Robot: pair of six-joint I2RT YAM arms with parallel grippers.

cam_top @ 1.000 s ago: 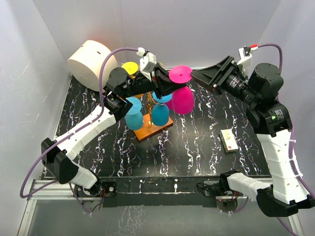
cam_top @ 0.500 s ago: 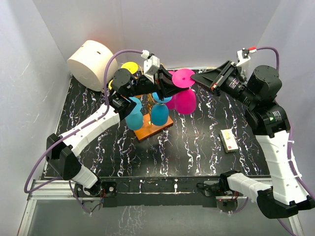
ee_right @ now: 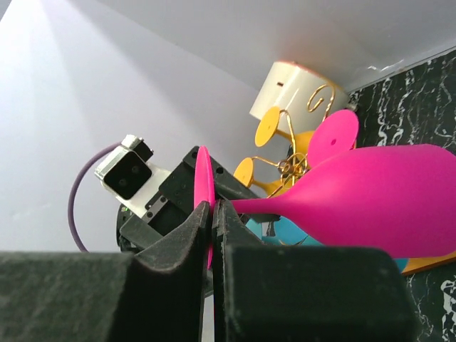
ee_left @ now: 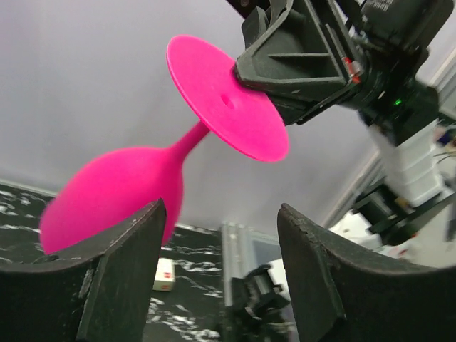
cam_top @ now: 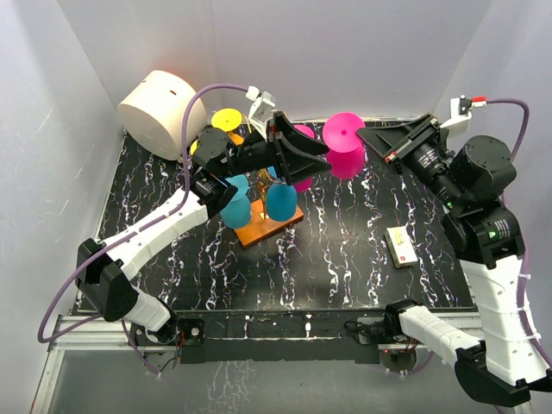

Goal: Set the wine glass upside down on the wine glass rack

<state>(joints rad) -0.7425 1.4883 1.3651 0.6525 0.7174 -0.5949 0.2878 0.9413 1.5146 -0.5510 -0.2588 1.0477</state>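
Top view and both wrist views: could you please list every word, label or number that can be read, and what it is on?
None can be read.
The small white box: coloured print, too small in the top view, blurred in the left wrist view.
The held pink wine glass, wine glass rack and white cylinder: no lettering visible.

The foot of the wine glass [ee_right: 370, 196] sits edge-on between the fingers of the right gripper [ee_right: 212, 206], and its stem and bowl reach out to the right of them. Behind the bowl, farther from these fingers, stands the wine glass rack [ee_right: 313, 100] with other glasses [ee_right: 274, 128] on it. The wine glass lies just beyond the fingertips of the left gripper [ee_left: 219, 212], with its bowl above the left-hand finger.
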